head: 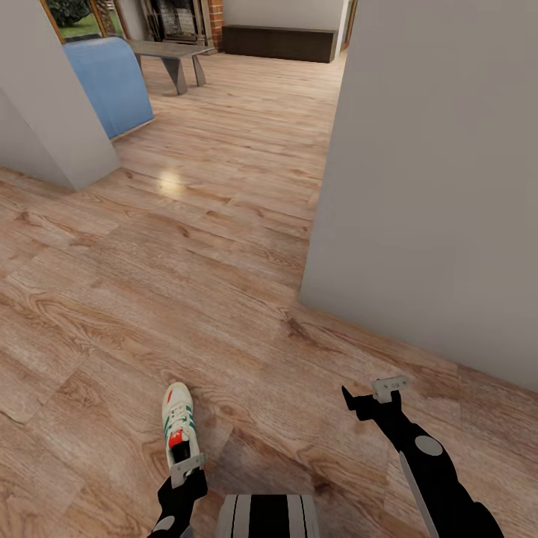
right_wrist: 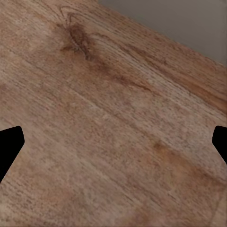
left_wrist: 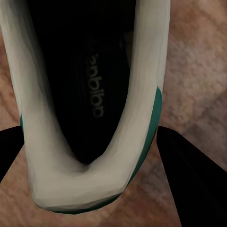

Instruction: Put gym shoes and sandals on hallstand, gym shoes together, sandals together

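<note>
left claw (head: 181, 472) gripping gym shoe (head: 178, 424) heel above corridor floor (head: 187, 284), right claw (head: 371, 397) spread wide

Home: sofa (head: 112, 78), fireplace (head: 178, 19), plank floor (head: 187, 246)

The corridor floor (head: 187, 284) is wood-grain plank, light brown with dark knots, and has a slight sheen: there's a glossy glare spot on it just beyond the grey wall corner (head: 67, 112). That wall looks flat matt, like paint. The gym shoe (head: 179, 427) reads as smooth white leather-ish stuff with green stripes, its lining dark and matt. Further beyond that corner, the blue sofa (head: 112, 78) looks like soft cloth.
</note>
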Controlling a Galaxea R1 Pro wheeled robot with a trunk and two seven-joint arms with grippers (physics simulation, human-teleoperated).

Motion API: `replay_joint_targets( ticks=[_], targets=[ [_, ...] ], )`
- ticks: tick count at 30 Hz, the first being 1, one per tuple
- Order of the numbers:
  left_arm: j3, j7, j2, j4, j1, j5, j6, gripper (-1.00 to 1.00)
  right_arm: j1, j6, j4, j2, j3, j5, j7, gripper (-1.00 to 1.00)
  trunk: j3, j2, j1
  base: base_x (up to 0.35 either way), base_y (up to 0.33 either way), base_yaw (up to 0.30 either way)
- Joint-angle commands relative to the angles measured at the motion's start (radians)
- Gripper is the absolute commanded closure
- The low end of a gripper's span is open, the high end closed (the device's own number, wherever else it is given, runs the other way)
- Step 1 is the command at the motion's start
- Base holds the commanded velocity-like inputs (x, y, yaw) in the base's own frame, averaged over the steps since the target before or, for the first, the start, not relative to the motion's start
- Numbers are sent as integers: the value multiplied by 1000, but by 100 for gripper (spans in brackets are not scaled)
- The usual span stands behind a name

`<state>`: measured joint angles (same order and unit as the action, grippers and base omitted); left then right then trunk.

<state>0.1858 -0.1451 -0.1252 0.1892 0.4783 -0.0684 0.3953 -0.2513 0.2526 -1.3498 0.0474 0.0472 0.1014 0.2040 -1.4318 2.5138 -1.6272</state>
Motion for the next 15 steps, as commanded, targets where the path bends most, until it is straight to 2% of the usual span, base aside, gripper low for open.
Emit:
replay_joint_targets(
  ticks=[1, 15],
  targets=[
    [0, -1, 0, -1, 0, -7, 4, 100, 0, 5, -2, -1, 2, 11, 8, -100, -1, 0, 0, 0, 0, 0],
    [1, -1, 0, 3, 0, -6, 4, 100, 0, 4, 0, 1, 2, 12, 8, -100, -1, 0, 0, 0, 0, 0]
  ],
)
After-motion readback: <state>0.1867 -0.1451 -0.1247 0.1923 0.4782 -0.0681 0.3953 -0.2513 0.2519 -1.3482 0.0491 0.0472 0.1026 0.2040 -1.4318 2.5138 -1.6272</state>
